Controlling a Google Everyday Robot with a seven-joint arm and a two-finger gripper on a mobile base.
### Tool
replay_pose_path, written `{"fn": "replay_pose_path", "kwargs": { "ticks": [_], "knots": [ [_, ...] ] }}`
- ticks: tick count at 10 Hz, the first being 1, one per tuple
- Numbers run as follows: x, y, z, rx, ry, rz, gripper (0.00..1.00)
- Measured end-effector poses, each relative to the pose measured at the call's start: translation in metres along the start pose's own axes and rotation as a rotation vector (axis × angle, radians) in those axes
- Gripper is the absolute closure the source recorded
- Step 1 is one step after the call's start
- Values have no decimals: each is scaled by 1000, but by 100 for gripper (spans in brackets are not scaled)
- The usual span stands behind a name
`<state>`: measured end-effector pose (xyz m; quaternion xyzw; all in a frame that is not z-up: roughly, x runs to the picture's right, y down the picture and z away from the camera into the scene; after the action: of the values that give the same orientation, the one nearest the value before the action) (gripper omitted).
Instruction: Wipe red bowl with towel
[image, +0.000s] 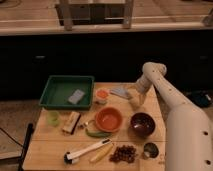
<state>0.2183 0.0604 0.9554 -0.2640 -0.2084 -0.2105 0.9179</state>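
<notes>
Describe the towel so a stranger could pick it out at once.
On the wooden table, look at the far edge, right of the green tray and the small pale cup. The towel lies flat there, just left of the gripper. It is thin grey-blue cloth, unlike the thicker block inside the tray.

The towel (120, 92) is placed behind the red bowl (108, 119) on the counter (50, 145); the tool (135, 101) is positioned just right of the towel.
</notes>
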Motion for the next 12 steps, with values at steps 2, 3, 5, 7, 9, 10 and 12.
{"fn": "replay_pose_path", "kwargs": {
  "ticks": [2, 3, 5, 7, 9, 10, 12],
  "knots": [
    [0, -1, -1, 0, 4, -12, 20],
    [1, -1, -3, 1, 7, -21, 20],
    [2, -1, -6, 0, 13, -34, 20],
    [3, -1, -9, 1, 21, -50, 20],
    [3, -2, -11, 2, 26, -65, 20],
    [3, -2, -12, 1, 30, -76, 20],
    [4, -2, -15, 0, 38, -96, 20]
  ]
}}
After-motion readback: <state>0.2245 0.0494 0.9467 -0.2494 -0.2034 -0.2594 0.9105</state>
